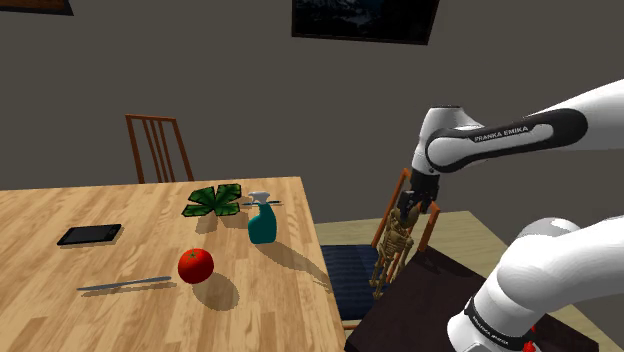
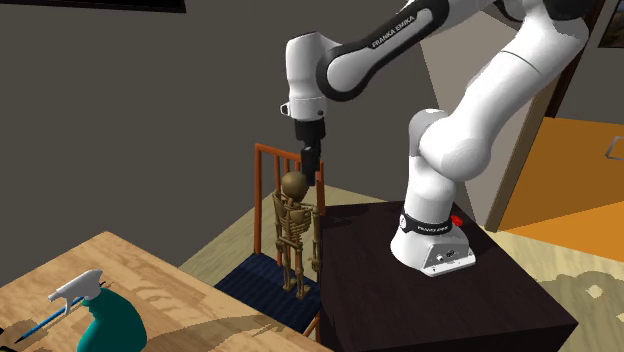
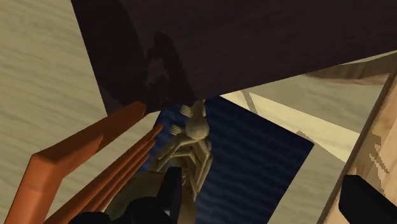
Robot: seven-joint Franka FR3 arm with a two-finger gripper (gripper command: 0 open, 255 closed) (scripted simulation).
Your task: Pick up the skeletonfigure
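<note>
The tan skeleton figure point(image 1: 393, 252) is upright beside the table, over a chair's blue seat point(image 1: 345, 268) and against the dark stand point(image 1: 420, 300). My gripper point(image 1: 413, 212) is right above its skull. In the second exterior view the skull sits just below and to the left of the gripper point(image 2: 310, 165), with the skeleton figure point(image 2: 292, 232) straight beneath. In the wrist view the gripper point(image 3: 270, 197) is open with its fingers far apart. The skeleton figure point(image 3: 191, 149) lies beside one finger point(image 3: 172, 191), not between the two. I cannot tell whether its feet rest on the seat.
The wooden table point(image 1: 120, 310) carries a red tomato point(image 1: 195, 265), a teal spray bottle point(image 1: 262, 222), a green leaf point(image 1: 213, 200), a black tablet point(image 1: 89, 235) and a grey knife point(image 1: 124, 285). The chair's orange back point(image 2: 268, 190) rises close behind the skeleton. Another chair point(image 1: 158, 147) stands behind the table.
</note>
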